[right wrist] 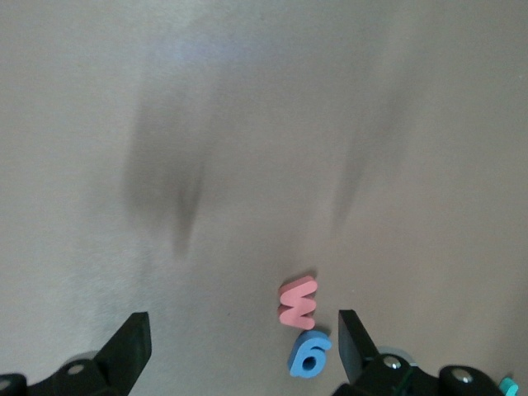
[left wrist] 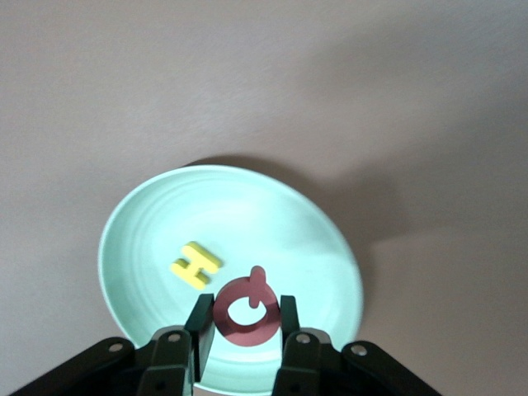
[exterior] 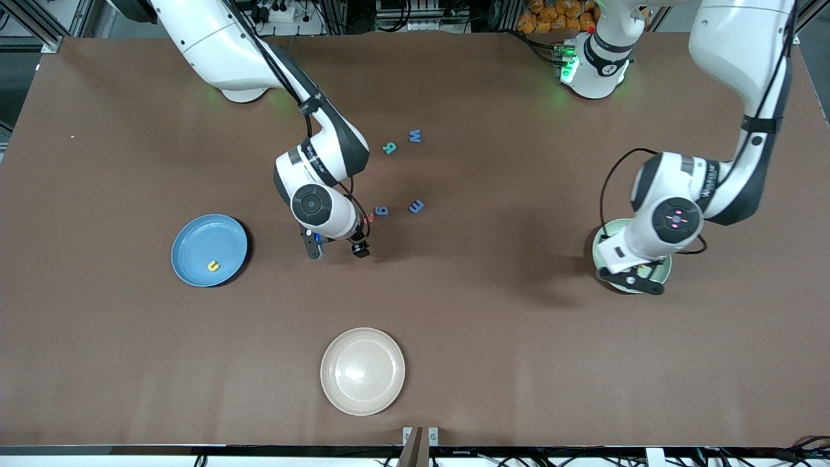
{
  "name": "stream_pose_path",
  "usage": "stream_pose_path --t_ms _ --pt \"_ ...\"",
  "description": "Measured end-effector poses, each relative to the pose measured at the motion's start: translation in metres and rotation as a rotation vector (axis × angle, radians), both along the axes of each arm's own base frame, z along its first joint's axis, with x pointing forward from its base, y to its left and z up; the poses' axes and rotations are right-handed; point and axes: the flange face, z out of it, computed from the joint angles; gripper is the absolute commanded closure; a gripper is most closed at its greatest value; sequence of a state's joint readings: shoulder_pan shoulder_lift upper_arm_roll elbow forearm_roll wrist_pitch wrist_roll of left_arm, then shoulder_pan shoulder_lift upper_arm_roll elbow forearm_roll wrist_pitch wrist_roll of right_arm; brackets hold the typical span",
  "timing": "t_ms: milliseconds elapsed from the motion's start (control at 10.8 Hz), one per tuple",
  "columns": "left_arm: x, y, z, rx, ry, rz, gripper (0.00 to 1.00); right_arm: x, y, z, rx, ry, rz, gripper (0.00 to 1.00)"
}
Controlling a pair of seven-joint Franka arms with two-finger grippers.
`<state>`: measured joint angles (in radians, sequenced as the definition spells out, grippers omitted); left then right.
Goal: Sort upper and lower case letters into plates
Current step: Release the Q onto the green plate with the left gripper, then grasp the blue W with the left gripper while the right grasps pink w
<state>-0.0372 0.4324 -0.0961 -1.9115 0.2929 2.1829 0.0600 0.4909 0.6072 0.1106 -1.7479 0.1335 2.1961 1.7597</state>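
Observation:
My left gripper (exterior: 637, 274) is shut on a dark red letter Q (left wrist: 244, 334) and holds it over the pale mint green plate (exterior: 599, 244), which stands toward the left arm's end of the table. In the left wrist view (left wrist: 245, 304) a yellow H (left wrist: 195, 265) lies in that plate (left wrist: 247, 214). My right gripper (exterior: 337, 248) is open and empty, low over the table. In the right wrist view (right wrist: 241, 326) a pink w (right wrist: 299, 303) and a blue letter (right wrist: 310, 353) lie close to one finger. The sky blue plate (exterior: 194, 243) holds a yellow u (exterior: 213, 266).
A teal letter (exterior: 389, 148), a blue M (exterior: 415, 136) and another blue letter (exterior: 416, 206) lie loose mid-table. The pink w (exterior: 368, 218) and blue letter (exterior: 381, 211) lie beside the right gripper. A cream-beige plate (exterior: 362, 370) stands nearest the front camera.

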Motion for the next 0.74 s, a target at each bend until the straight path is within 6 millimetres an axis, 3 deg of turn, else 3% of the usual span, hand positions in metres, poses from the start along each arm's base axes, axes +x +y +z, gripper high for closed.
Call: stream_pose_path --t_ms 92,277,462,554,647,739 --pt "0.002 0.017 -0.011 -0.002 0.002 -0.015 0.01 -0.006 0.002 -0.006 -0.030 -0.012 -0.005 0.00" --pt "0.004 0.037 -0.029 -0.007 0.006 -0.029 0.00 -0.023 0.007 -0.023 -0.065 -0.034 -0.010 0.00" --pt "0.005 0.033 -0.029 -0.012 0.001 -0.033 0.00 -0.033 0.010 -0.030 -0.072 -0.029 -0.004 0.00" --pt "0.006 0.023 -0.022 -0.020 -0.003 -0.042 0.00 -0.035 0.011 -0.032 -0.074 -0.030 -0.011 0.00" --pt "0.002 -0.001 -0.013 -0.037 0.004 -0.029 0.00 -0.037 0.013 -0.033 -0.075 -0.033 -0.021 0.00" --pt "-0.006 -0.037 0.002 -0.048 0.015 -0.003 0.00 -0.039 0.015 -0.033 -0.073 -0.038 -0.028 0.00"
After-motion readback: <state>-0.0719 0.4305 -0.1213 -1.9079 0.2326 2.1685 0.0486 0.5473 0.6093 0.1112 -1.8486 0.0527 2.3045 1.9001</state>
